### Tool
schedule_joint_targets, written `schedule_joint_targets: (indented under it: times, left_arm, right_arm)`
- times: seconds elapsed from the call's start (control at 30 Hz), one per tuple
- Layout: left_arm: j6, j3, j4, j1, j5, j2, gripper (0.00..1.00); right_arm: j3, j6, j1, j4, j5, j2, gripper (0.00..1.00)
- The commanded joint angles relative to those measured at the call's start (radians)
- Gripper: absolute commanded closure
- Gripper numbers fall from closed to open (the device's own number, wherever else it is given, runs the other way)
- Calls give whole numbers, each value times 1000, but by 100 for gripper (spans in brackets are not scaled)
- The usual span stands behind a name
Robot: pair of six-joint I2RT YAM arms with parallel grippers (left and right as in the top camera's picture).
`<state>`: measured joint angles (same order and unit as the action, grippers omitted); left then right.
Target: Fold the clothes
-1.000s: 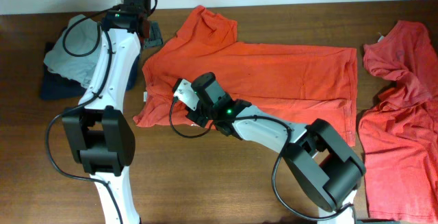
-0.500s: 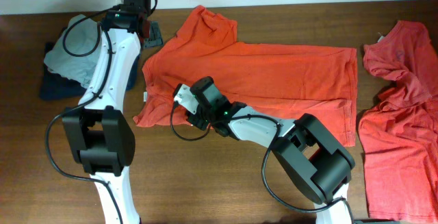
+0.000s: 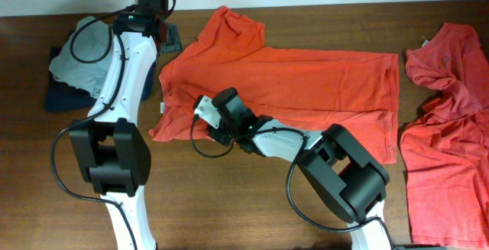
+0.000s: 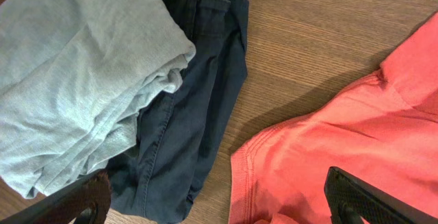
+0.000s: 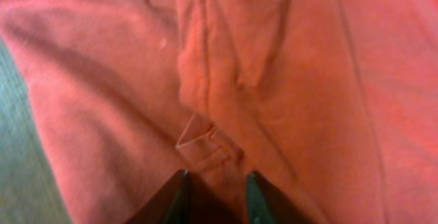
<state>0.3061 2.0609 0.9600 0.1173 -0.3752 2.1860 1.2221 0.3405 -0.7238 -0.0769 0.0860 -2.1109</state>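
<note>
Orange T-shirt [image 3: 306,82] lies flat on the bench [image 3: 229,212], long axis left–right; right tool [image 5: 216,196] at its near-left sleeve, tips narrow over a fold — grip unclear; left tool [image 4: 219,207] wide, empty

Orange T-shirt [image 3: 306,82] spread flat across the middle of the table [image 3: 229,212], neck end to the left, hem to the right; one sleeve [image 3: 233,24] reaching toward the far edge; near side folded over in a long band; near left corner bunched into ridges. Coral T-shirt [image 3: 447,128] crumpled in a loose heap at the right edge, just beside that hem.
</note>
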Motion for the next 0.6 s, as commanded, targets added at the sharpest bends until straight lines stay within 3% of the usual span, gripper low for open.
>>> schedule_joint_targets:
  times: [0.0,0.33,0.43,0.57]
  left_arm:
    - [-15,13,0,0,-14,-26,1]
    - [-15,13,0,0,-14,-26,1]
    - [-15,13,0,0,-14,-26,1]
    - [-15,13,0,0,-14,-26,1]
  right_arm:
    - [8,-5,-8,-26,-43,-7,73]
    - [8,-4,-8,-37,-43,51,87]
    - [8,-5,-8,-40,-43,56,96]
    - [8,-4,-8,-53,-55,56,96]
